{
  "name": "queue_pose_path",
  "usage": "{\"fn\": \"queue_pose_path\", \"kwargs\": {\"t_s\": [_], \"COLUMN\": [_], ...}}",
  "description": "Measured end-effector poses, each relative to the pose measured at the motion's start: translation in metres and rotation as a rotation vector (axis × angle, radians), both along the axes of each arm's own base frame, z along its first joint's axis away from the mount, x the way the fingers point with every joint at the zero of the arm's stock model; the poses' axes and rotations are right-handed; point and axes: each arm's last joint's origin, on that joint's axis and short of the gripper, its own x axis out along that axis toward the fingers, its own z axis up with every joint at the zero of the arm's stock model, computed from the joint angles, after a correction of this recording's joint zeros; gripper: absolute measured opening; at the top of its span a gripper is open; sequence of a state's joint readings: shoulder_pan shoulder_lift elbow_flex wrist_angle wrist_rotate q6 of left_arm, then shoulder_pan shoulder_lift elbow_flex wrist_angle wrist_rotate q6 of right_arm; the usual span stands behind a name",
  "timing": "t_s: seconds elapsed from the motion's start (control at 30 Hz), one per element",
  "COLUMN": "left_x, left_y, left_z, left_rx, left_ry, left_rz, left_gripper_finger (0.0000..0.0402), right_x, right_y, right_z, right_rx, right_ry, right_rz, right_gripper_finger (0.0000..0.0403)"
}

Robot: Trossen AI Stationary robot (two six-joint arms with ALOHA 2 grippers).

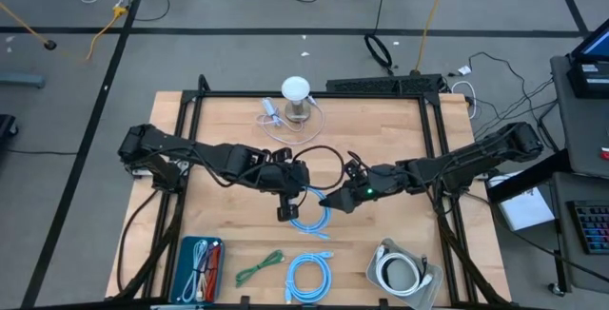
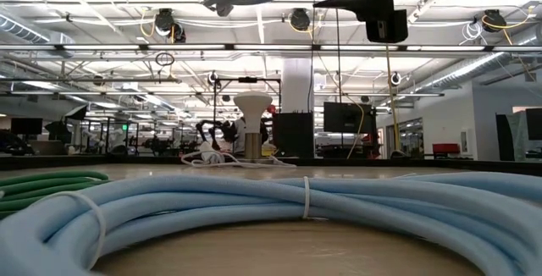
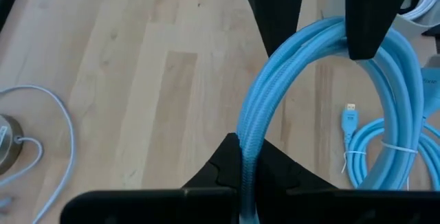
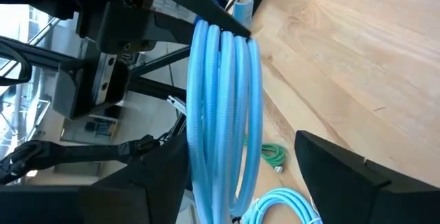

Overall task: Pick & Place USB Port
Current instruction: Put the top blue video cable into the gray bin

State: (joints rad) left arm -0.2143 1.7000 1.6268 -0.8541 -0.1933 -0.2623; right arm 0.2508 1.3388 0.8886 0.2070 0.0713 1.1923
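Two grippers meet on one blue coil at table centre

At the lower left of the high view a teal tray [image 1: 186,270] holds bundled cables, red and white among them. To its right, loose on the wood, lie a green cable [image 1: 260,268] and a second light-blue coil [image 1: 309,277].

Just left of centre, the left gripper [image 1: 288,202] has its fingers clamped on the raised blue cable coil [image 1: 310,213], which hangs below it and reaches down toward the table. The left wrist view shows a strand running straight between the closed fingers [image 3: 223,172], the loop arching away from them.

Immediately right of that, the right gripper [image 1: 335,199] stands with its fingers spread wide, one either side of the same coil; the right wrist view has the strands passing lengthwise through the gap, touching neither finger that I can see. The coil's long axis runs along that gap, so a squeeze would likely catch it.

At the lower right a grey tray [image 1: 430,283] holds a white cable coil [image 1: 398,272].
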Motion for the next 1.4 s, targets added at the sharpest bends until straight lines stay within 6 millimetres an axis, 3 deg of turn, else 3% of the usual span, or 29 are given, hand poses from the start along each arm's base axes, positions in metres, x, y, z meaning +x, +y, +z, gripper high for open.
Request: {"fn": "queue_pose_path", "kwargs": {"t_s": [0.23, 0.63, 0.83, 1.0, 1.1, 1.27, 1.4], "left_x": [0.000, 0.000, 0.002, 0.005, -0.006, -0.034, -0.064], "left_y": [0.000, 0.001, 0.001, -0.001, -0.003, -0.011, -0.015], "left_z": [0.000, 0.000, 0.001, 0.005, 0.014, 0.047, 0.068], "left_rx": [0.001, 0.008, 0.009, -0.029, -0.107, -0.186, -0.166], "left_ry": [0.002, -0.001, -0.019, -0.058, -0.053, -0.145, -0.189], "left_rz": [-0.002, -0.011, -0.017, -0.051, -0.078, -0.077, -0.024], "left_gripper_finger": [0.0012, 0.0012, 0.0016, 0.0090, 0.0141, 0.0196, 0.0202], "right_x": [0.000, 0.001, 0.001, 0.000, 0.000, -0.003, -0.012], "right_y": [0.001, 0.001, 0.001, 0.001, 0.003, 0.007, 0.020], "right_z": [0.000, 0.002, 0.002, 0.001, 0.000, -0.001, 0.002], "right_rx": [0.007, -0.011, -0.009, -0.009, 0.004, 0.055, 0.145], "right_ry": [-0.004, -0.028, -0.030, -0.017, -0.006, 0.019, 0.058], "right_rz": [0.023, 0.032, 0.039, 0.057, 0.103, 0.277, 0.494], "right_gripper_finger": [0.0233, 0.0074, 0.0063, 0.0071, 0.0061, 0.0056, 0.0057]}}
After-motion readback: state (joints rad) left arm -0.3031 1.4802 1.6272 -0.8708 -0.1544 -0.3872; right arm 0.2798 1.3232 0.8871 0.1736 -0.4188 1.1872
